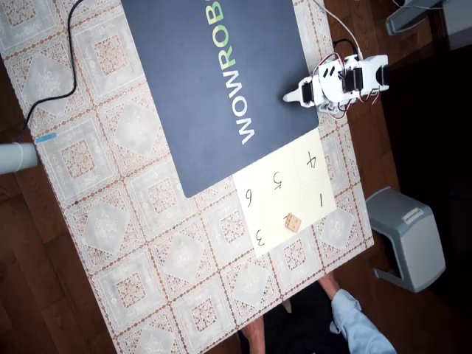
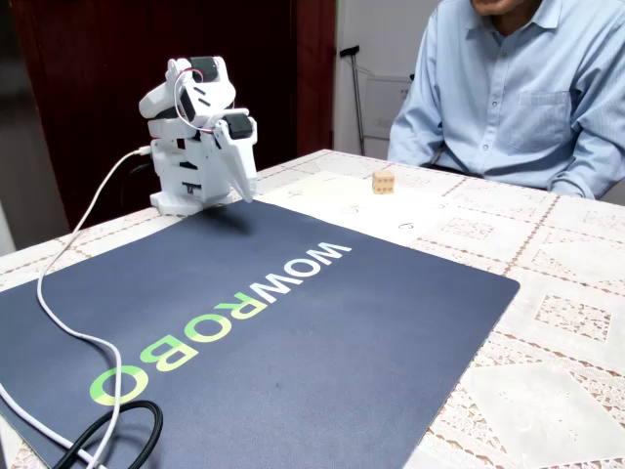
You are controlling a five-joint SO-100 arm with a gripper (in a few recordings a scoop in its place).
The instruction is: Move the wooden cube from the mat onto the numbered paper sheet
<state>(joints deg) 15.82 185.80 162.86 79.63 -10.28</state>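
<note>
Gripper (image 2: 242, 186) on the small white arm points down near the edge of the mat (image 2: 293, 332); its fingers look pressed together, though it is hard to be sure. It holds nothing. The wooden cube (image 1: 292, 222) sits on the numbered paper sheet (image 1: 310, 184), well apart from the gripper.

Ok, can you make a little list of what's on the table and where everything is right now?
cube: sits on the paper, near the edge by the person
paper: cream sheet with handwritten digits, one corner tucked under the mat
mat: dark, with WOWROBO lettering, nothing lying on its middle
arm: white, folded up at the mat's edge
hand: points down at the mat, holds nothing, away from the cube
person: sits behind the table in a blue shirt
task: looks done
</note>
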